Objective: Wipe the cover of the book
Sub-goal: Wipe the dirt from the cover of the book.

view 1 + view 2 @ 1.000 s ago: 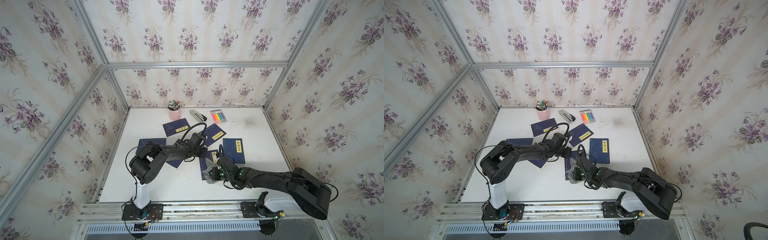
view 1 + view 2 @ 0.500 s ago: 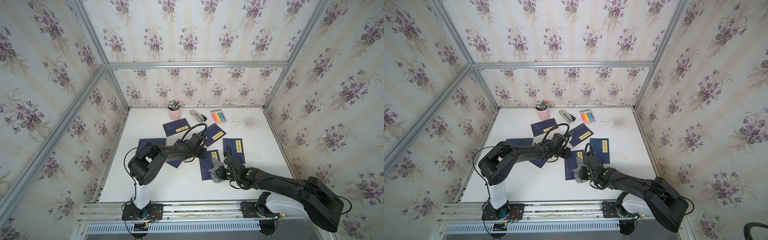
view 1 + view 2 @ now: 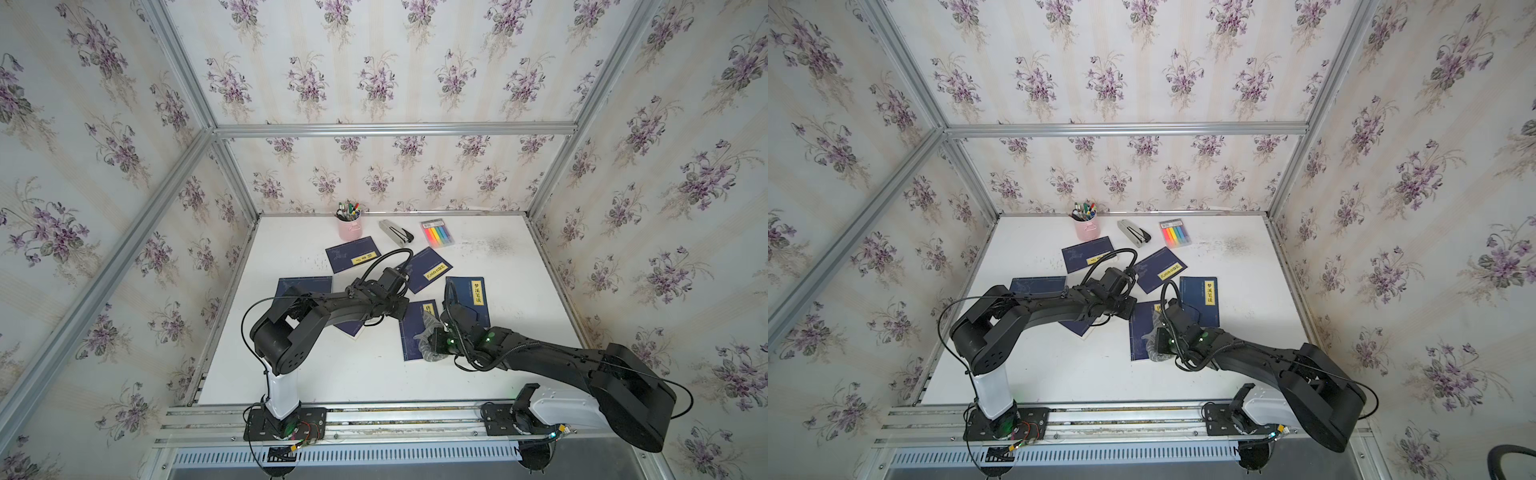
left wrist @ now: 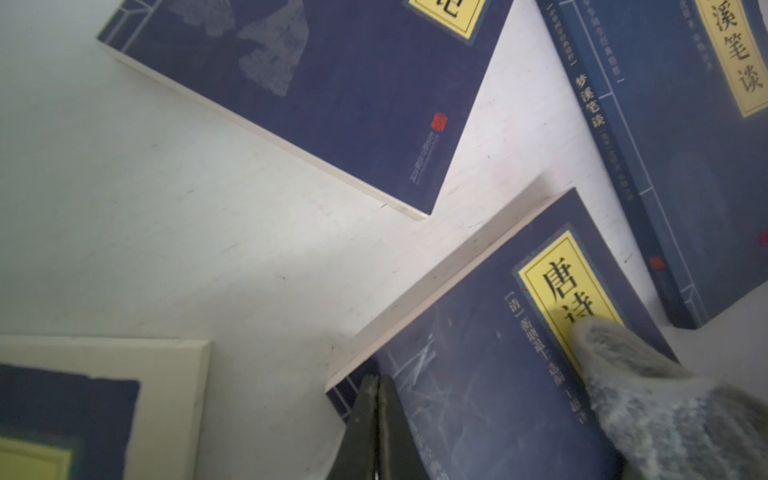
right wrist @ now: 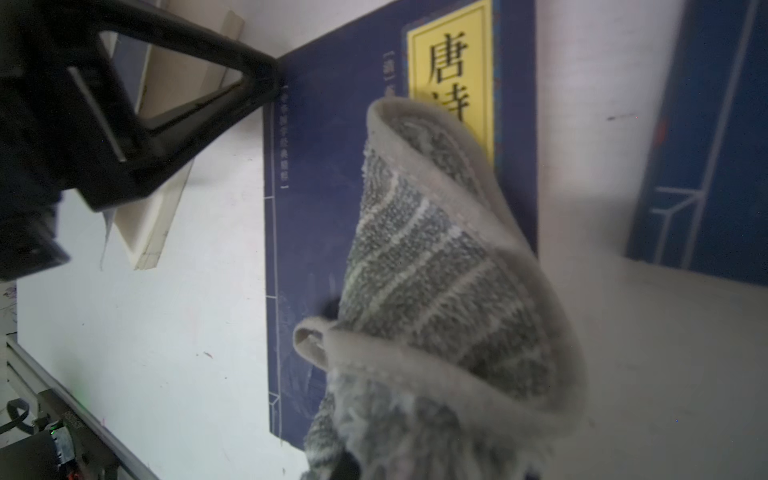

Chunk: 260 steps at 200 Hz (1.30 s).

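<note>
The white table (image 3: 332, 374) carries several dark-blue books. Bare surface lies near and left of the target book (image 3: 411, 336), which lies flat near the table's centre. A neighbouring book (image 3: 467, 299) lies just to its right, with a narrow strip of table between them. The grey striped cloth (image 5: 436, 249) rests on the cover's right half, and its far fold touches the yellow label (image 4: 565, 291). The right gripper (image 3: 434, 338) is clamped on the cloth, which hides its fingertips. The left gripper (image 4: 377, 384), jaws pressed together and holding nothing, bears on the cover's far-left corner. Compared with one second earlier, the cloth reaches farther toward the label and the left gripper keeps its position.
</note>
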Each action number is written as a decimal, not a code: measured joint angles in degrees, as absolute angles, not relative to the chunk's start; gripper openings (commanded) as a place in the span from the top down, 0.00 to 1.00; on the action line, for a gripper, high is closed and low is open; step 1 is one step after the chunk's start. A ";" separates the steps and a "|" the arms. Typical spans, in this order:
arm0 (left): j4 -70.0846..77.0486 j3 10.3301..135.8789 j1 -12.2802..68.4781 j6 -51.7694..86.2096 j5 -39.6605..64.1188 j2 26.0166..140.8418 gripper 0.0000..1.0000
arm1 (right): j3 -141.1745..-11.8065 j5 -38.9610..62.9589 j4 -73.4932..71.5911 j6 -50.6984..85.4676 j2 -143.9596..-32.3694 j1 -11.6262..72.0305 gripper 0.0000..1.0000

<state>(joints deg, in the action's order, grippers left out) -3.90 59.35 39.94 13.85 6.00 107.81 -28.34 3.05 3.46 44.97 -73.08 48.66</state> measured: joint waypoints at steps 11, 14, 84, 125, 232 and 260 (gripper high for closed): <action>-4.05 59.46 39.94 13.82 6.00 108.07 0.98 | -29.04 3.29 2.90 45.01 -73.87 49.60 1.00; -4.08 59.48 39.94 13.82 6.00 108.12 0.98 | -29.17 3.29 2.72 45.01 -74.08 49.91 1.00; -4.34 59.70 39.94 13.82 5.98 108.57 1.00 | -24.86 7.62 -5.93 46.54 -76.16 51.53 1.00; -4.56 59.90 39.92 13.82 5.98 108.77 1.00 | -21.26 6.04 -1.61 45.93 -68.40 44.97 1.00; -1.69 60.38 39.77 13.87 5.87 110.21 1.00 | -33.32 3.95 -7.62 45.04 -87.61 55.02 1.00; -0.38 59.72 39.68 14.11 6.20 110.21 1.00 | -33.74 4.29 -11.81 46.54 -90.04 56.18 1.00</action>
<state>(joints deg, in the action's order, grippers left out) -0.38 59.72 39.68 14.11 6.20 110.21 -33.74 4.29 -11.81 46.54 -90.04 56.18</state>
